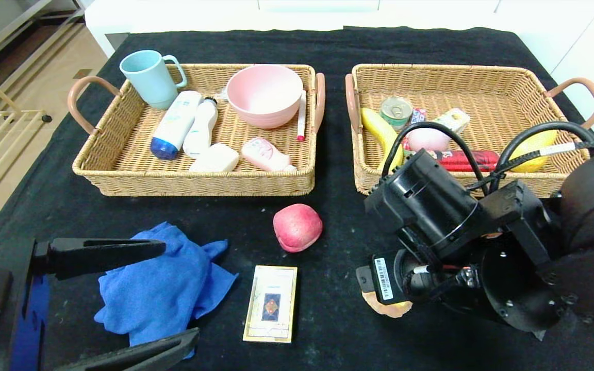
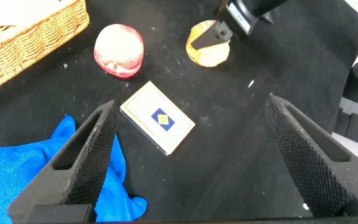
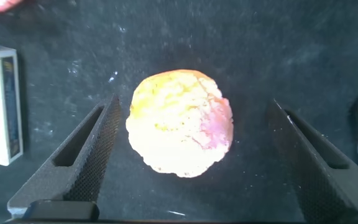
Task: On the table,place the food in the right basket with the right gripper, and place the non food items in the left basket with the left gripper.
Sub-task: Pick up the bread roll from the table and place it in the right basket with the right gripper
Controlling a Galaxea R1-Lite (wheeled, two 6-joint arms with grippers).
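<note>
A pale yellow-pink lump of food lies on the black table near its front right. My right gripper stands open over it, one finger on each side and neither touching. In the head view the right wrist hides most of that lump. A red round fruit sits mid-table, with a flat card box in front of it. A crumpled blue cloth lies at the front left. My left gripper hangs open above the table between cloth and box, holding nothing.
The left basket holds a teal cup, a pink bowl, bottles and a pen. The right basket holds a banana, a tin, a red can and other food. The table's left edge drops to the floor.
</note>
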